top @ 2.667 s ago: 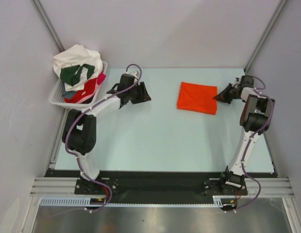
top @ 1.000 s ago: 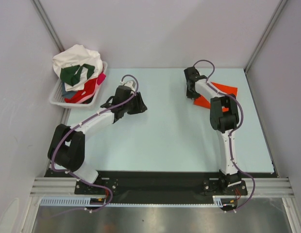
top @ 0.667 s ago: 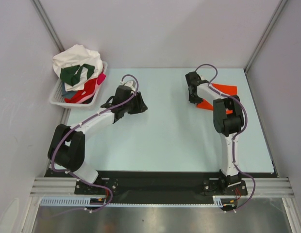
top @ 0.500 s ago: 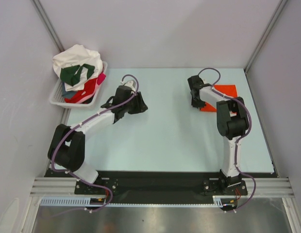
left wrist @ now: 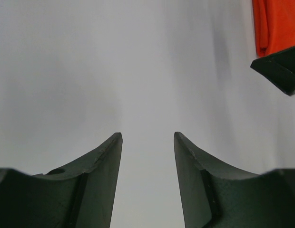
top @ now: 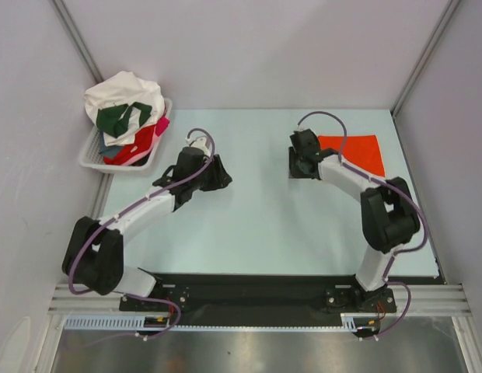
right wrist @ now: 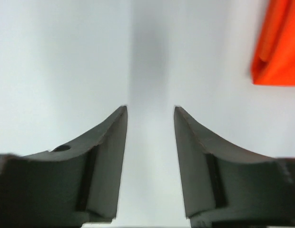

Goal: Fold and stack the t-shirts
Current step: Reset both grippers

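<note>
A bright orange t-shirt [top: 354, 152] lies folded flat on the table at the back right. Its edge shows in the left wrist view [left wrist: 276, 23] and in the right wrist view [right wrist: 280, 47]. My right gripper [top: 295, 168] is open and empty over bare table just left of the orange shirt, apart from it [right wrist: 150, 110]. My left gripper [top: 219, 177] is open and empty over bare table left of centre [left wrist: 147, 136]. White [top: 120, 92], dark green [top: 117, 118], red [top: 134, 148] and pink [top: 161, 124] t-shirts are heaped in the basket.
The white slatted basket [top: 92, 155] stands at the back left corner, beside the left wall. Grey walls close the table at the back and both sides. The right gripper's finger [left wrist: 279, 71] shows in the left wrist view, under the orange shirt's edge.
The orange shirt has shifted right toward the back right corner. My right gripper swung over it, let go and now sits to its left. My left gripper moved slightly nearer.
</note>
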Motion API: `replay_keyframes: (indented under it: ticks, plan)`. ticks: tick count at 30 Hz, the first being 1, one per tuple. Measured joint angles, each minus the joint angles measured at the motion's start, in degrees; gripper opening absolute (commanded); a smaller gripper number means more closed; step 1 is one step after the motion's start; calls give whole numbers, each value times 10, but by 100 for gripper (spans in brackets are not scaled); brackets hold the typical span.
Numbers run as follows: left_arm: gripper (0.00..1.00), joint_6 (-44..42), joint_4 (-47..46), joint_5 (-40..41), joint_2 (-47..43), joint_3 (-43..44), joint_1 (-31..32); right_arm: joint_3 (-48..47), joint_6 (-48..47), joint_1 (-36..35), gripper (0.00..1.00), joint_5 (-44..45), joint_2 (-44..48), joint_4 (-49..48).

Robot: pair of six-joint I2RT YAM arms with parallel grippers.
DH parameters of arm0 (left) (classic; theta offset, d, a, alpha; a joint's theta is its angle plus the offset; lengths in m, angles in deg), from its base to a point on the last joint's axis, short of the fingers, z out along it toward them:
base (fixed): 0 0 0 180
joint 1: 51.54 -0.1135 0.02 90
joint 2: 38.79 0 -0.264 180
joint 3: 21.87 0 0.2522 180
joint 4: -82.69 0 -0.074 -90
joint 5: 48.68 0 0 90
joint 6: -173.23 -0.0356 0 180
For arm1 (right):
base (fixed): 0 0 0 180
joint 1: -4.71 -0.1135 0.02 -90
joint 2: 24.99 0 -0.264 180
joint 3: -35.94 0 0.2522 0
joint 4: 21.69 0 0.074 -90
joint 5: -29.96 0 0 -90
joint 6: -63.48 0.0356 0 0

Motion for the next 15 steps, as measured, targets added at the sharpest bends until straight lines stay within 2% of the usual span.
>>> replay_keyframes:
  ticks: [2, 3, 5, 6, 7, 8, 15]
  plan:
    - [56, 3, -6, 7, -31, -31, 0, 39, 3, -29, 61, -9, 61, -33]
    - [57, 3, -8, 11, -49, -49, 1, 64, 3, -40, 74, -16, 92, -52]
    - [68, 3, -14, 17, -86, -87, 4, 130, 10, -56, 100, -24, 169, -88]
    - [75, 2, -16, 23, -110, -112, 8, 163, 11, -61, 100, -26, 208, -101]
    - [95, 3, -20, 32, -129, -131, 13, 191, 8, -64, 100, -27, 239, -112]
    - [100, 0, -20, 46, -155, -155, 22, 225, 10, -66, 100, -29, 277, -128]
    - [100, 3, -31, 123, -360, -309, 68, 404, 51, -77, 100, -28, 483, -151]
